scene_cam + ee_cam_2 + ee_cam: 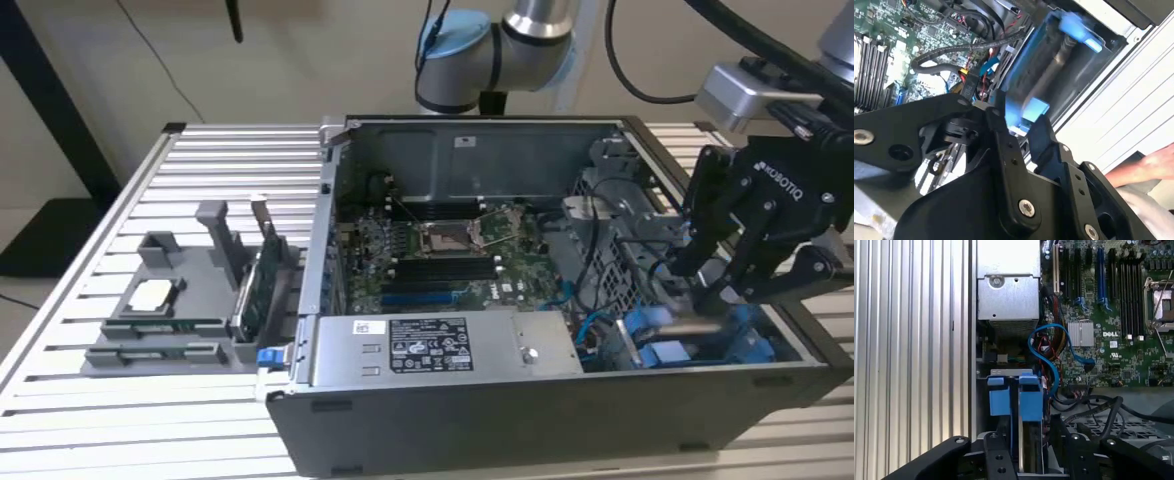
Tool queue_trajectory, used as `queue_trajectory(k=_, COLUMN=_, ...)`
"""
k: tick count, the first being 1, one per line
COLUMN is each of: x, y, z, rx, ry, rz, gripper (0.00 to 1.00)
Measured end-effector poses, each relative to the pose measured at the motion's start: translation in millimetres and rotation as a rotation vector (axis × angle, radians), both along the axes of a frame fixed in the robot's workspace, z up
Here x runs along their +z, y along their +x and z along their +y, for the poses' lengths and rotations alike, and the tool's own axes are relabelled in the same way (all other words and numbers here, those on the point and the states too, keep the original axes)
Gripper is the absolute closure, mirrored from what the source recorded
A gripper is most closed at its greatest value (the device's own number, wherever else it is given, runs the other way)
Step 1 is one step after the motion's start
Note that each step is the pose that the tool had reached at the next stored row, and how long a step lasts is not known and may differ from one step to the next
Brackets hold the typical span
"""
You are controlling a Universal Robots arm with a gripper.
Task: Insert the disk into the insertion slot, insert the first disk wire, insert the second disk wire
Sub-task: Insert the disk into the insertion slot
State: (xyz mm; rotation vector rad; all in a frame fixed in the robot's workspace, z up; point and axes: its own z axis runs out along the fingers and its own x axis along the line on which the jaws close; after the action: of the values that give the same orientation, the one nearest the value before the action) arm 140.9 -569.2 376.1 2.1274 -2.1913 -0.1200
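Lower right in the exterior view, the gripper (pixel 702 285) straddles the half-hidden disk (pixel 689 326) inside the computer case (pixel 534 420); clamped or loose, I cannot tell.

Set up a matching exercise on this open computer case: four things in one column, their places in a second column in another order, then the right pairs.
Things
1. the disk
2. power-supply box
3. motherboard
4. grey parts holder

Places
A. on the slatted table, outside the computer case, at the exterior view's left
B. below the gripper, in the case's near corner at the exterior view's right
C. flat in the middle of the case
D. along the case's near wall, bearing black-and-white stickers

Pairs: 1-B; 2-D; 3-C; 4-A
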Motion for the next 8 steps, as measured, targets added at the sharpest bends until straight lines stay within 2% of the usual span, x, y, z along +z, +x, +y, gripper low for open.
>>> queue_trajectory(k=1, x=0.0, y=0.0, z=0.0, rx=0.0, ry=0.0003, rz=0.0, gripper=0.53)
queue_trajectory(k=8, x=1.1, y=0.0, z=0.0, rx=0.0, ry=0.0003, rz=0.0002, gripper=0.53)
